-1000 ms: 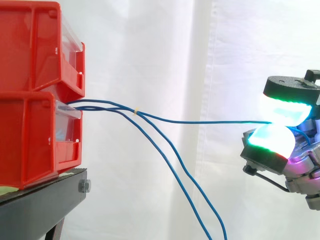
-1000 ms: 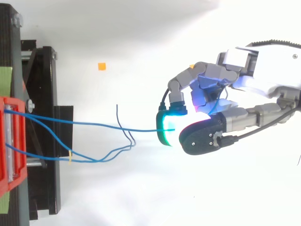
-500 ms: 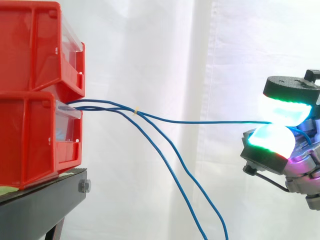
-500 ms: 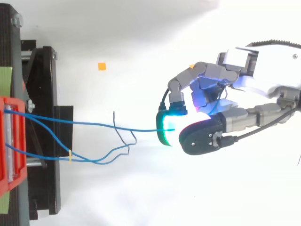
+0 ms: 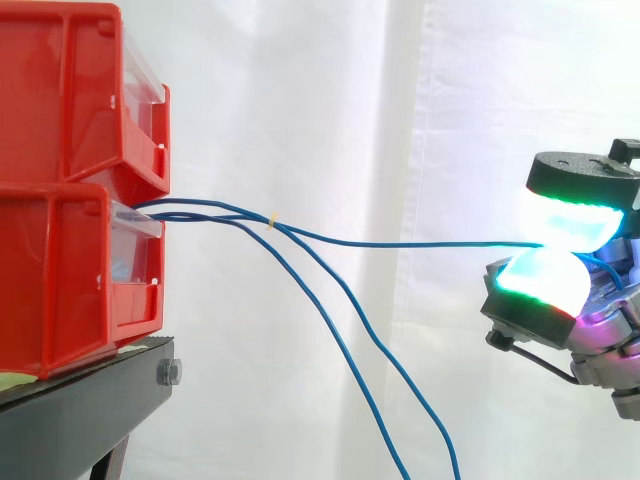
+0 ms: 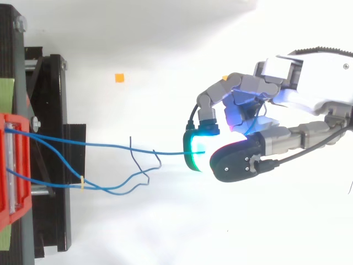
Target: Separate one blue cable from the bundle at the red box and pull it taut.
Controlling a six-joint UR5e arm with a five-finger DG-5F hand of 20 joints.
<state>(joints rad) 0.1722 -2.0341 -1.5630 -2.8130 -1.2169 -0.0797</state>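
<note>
At the left, two stacked red plastic bins [image 5: 70,190] sit on a black metal stand [image 5: 90,400]. Thin blue cables leave the clear front of the lower bin. A small yellow tie [image 5: 271,222] bands them just right of the bins.

Right of the tie, one taut blue cable [image 5: 420,244] runs nearly level and straight, away from the bins. Its far end is pinched between two white-green glowing fingertip pads [image 5: 565,212] of the grey robot hand [image 6: 248,110], whose fingers are curled closed on it.

Two slack blue cables [image 5: 360,350] sag below the taut one, down and right of the bins. In the top view their loose ends curl free.

Backdrop is a white curtain [image 5: 330,100]. The ground in the top view is white, with a small orange square marker [image 6: 118,77] right of the stand. Between the bins and the hand is open white ground, crossed by the cables.
</note>
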